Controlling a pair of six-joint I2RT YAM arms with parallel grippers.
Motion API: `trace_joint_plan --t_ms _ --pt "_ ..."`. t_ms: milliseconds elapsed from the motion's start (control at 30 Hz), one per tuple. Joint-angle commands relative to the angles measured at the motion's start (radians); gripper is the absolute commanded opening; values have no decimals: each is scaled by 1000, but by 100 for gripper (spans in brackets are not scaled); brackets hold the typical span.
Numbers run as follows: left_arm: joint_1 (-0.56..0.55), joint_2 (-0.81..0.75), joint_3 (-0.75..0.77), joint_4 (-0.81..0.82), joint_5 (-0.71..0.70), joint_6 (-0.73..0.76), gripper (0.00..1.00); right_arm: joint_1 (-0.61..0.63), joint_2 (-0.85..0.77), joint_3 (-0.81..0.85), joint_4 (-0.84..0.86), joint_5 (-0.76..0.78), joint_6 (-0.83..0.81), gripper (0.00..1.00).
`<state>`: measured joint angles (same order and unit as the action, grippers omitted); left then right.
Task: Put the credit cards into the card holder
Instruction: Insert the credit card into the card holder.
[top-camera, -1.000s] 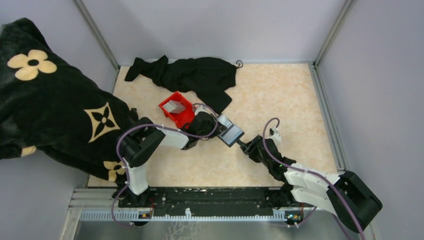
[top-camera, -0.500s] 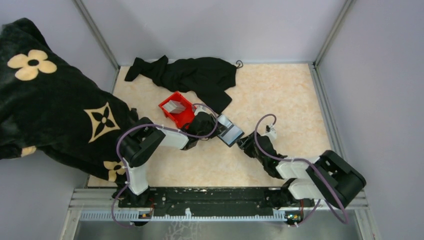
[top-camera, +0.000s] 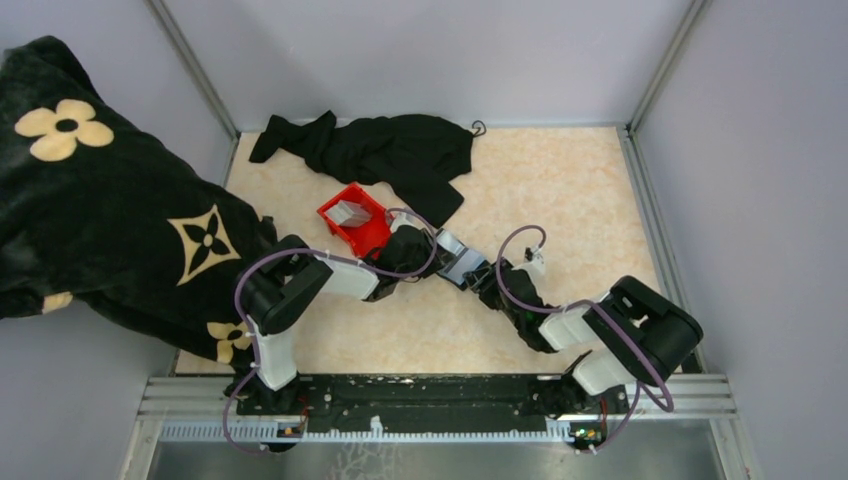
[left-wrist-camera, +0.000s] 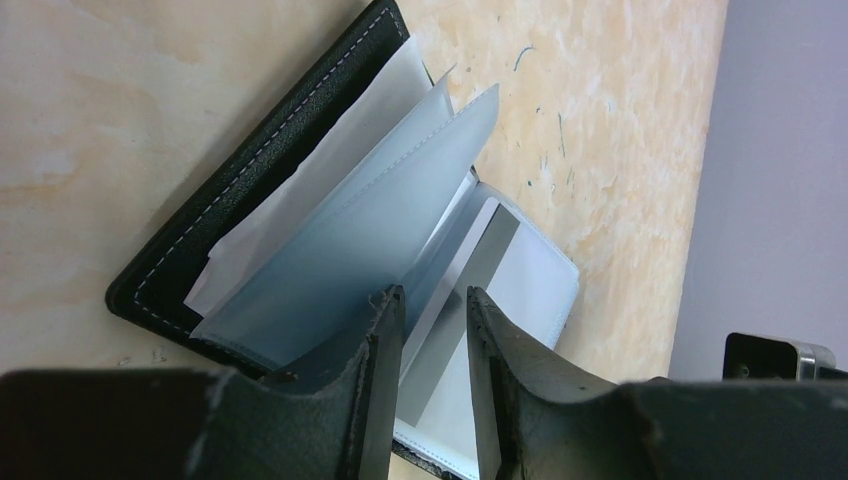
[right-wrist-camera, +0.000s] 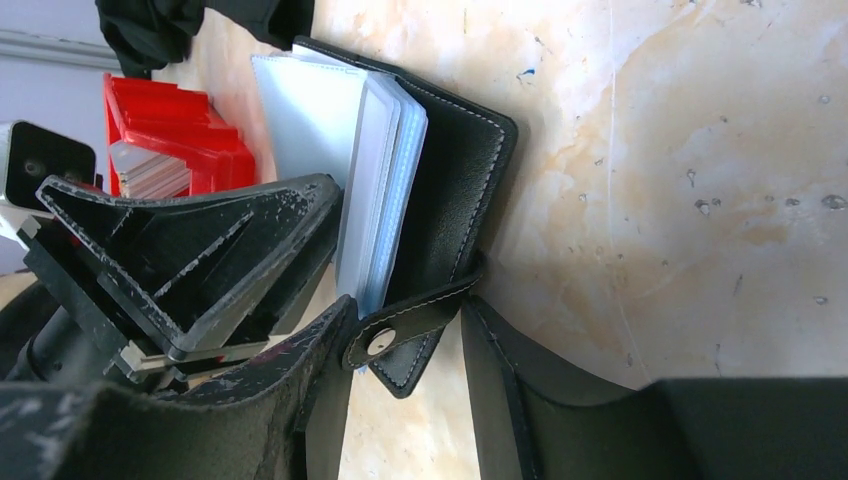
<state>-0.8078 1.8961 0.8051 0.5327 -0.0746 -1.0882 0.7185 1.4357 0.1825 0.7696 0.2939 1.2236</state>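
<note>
From above, you see the black folding card holder (top-camera: 462, 265) open at frame centre, between left gripper (top-camera: 425, 250) and right gripper (top-camera: 487, 281). Left wrist: a grey-white plastic card (left-wrist-camera: 520, 280) lies in its clear sleeves (left-wrist-camera: 350, 240); you cannot tell whether these narrow-gapped jaws grip. Right wrist: jaws are open around its snap tab (right-wrist-camera: 400, 338).

Both arms reach fwd, L pincer (left-wrist-camera: 432, 300) & R pincer (right-wrist-camera: 405, 310) tip-to-tip, jaws narrowly parted.

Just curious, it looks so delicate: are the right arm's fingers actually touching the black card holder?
Touching. In the right wrist view the card holder has its snap strap between the still-open right fingers.
</note>
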Motion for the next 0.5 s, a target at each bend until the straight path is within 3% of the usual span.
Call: trace_joint_plan --t_ms 0,467 --pt "-49 89 -61 -251 88 10 39 23 62 16 -128 31 -14 44" --pt "-63 87 -67 -254 84 -1 39 84 -90 -35 -248 45 69 44"
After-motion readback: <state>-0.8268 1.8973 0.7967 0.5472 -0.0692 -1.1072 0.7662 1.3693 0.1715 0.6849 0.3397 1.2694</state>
